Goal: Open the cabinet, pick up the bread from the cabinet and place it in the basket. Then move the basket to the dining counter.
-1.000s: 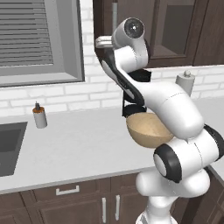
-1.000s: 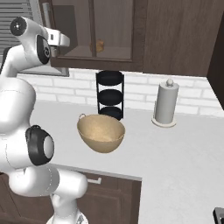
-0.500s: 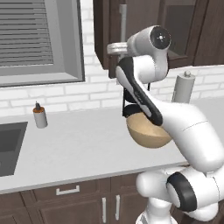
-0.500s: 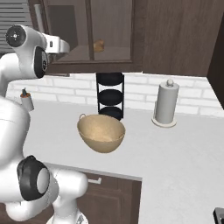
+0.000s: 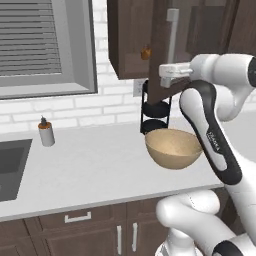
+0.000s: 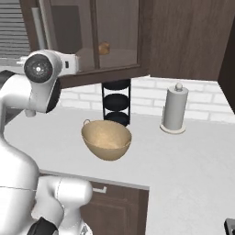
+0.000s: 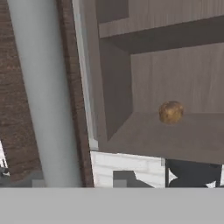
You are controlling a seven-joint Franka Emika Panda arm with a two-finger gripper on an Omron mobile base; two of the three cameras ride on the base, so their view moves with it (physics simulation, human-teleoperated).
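Bread, a rounded golden lump, sits on wood shelf; hand state unclear

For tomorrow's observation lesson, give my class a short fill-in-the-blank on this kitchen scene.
1. The bread lies on the cabinet's bottom ____.
2. The basket on the worktop is ____.
3. Right of the basket in the right base view stands a paper towel ____.

Missing words: shelf; empty; roll

No legible text or labels except "FRANKA" on the robot arm
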